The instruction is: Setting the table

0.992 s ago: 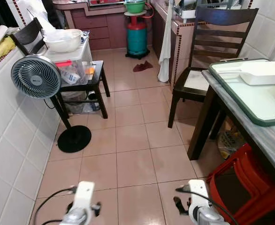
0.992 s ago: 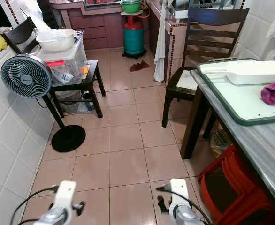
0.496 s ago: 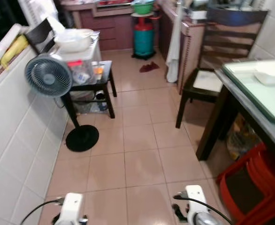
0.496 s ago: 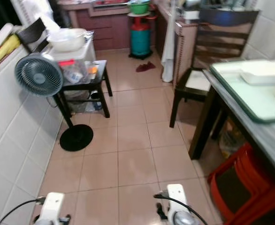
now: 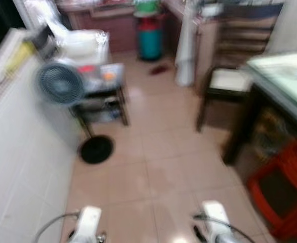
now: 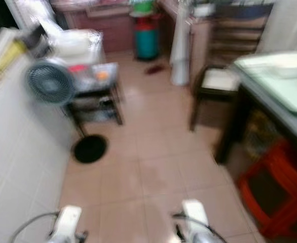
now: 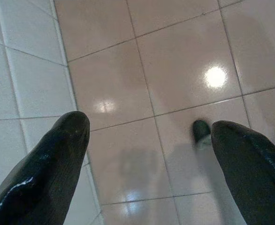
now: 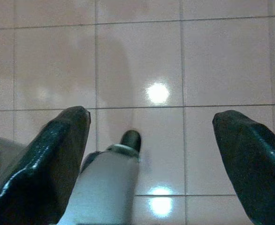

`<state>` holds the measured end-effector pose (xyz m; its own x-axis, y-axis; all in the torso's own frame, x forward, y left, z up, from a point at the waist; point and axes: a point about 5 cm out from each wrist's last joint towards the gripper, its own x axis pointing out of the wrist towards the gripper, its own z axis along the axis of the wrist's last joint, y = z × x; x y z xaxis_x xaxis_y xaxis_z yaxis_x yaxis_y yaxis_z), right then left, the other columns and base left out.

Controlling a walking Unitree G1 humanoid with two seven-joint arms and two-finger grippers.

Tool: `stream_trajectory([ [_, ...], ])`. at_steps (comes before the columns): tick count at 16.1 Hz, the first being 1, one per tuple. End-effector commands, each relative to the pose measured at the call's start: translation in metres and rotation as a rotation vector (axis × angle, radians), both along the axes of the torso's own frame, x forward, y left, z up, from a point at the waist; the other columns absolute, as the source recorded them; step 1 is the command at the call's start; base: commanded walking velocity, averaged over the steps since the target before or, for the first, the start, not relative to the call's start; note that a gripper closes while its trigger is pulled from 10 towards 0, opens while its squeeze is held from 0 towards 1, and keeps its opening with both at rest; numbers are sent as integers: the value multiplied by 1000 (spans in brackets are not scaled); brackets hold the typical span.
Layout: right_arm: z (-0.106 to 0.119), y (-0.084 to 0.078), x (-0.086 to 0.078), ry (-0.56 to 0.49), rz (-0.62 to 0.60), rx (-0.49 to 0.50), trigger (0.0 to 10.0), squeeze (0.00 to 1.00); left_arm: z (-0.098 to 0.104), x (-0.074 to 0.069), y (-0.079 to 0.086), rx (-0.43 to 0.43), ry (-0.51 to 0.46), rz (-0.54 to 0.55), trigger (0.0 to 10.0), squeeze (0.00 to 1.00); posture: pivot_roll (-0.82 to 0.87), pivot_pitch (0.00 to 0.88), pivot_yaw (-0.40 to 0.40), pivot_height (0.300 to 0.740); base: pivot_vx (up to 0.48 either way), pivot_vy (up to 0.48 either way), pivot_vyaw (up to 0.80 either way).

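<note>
The stone-topped table [image 5: 283, 101] stands at the right, blurred, with a green-rimmed white tray [image 5: 285, 76] on it. A dark wooden chair [image 5: 229, 76] stands at its far end. Both arms hang low at the bottom of the eye views. My left gripper [image 7: 149, 140] is open over the floor tiles beside the white tiled wall. My right gripper [image 8: 151, 136] is open too, with a grey, black-tipped part and pink tiles between its fingers.
A standing fan [image 5: 61, 85] and a dark chair loaded with a clear box and bowl line the left wall. A green gas cylinder [image 5: 149, 38] stands at the back. A red plastic stool [image 5: 280, 192] sits under the table. Open floor runs down the middle.
The whole picture has shifted and blurred: the camera is moving and turning left. Both arms stay hanging; nothing in the room has moved.
</note>
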<state>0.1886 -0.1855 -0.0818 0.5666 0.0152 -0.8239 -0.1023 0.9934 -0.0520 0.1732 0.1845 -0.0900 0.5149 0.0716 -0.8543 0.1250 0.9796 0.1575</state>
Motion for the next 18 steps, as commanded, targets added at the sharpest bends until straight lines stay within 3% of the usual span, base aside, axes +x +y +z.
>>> stream_trajectory([
  [1, 2, 11, 6, -24, 29, 21, 10000, 0, 1, 0, 12, 23, 4, -1, 10000, 0, -124, 0, 64, 740, 0, 0, 0],
  [5, 1, 13, 4, -16, 60, 12, 10000, 0, 1, 0, 9, 1, 12, -6, 10000, 0, -118, 0, 58, 740, 0, 0, 0],
  [11, 3, 14, 8, -10, 182, -31, 10000, 0, -2, -3, 1, -30, 18, 64, 10000, 0, -36, 0, -39, 740, 0, 0, 0],
  [14, 6, 17, 14, -25, 215, -36, 10000, 0, 2, 4, 5, -32, 3, 73, 10000, 0, -25, 0, -38, 740, 0, 0, 0],
  [18, 3, 17, 7, -19, 204, -24, 10000, 0, 6, 12, 7, -16, -4, 34, 10000, 0, -30, 0, -11, 740, 0, 0, 800],
])
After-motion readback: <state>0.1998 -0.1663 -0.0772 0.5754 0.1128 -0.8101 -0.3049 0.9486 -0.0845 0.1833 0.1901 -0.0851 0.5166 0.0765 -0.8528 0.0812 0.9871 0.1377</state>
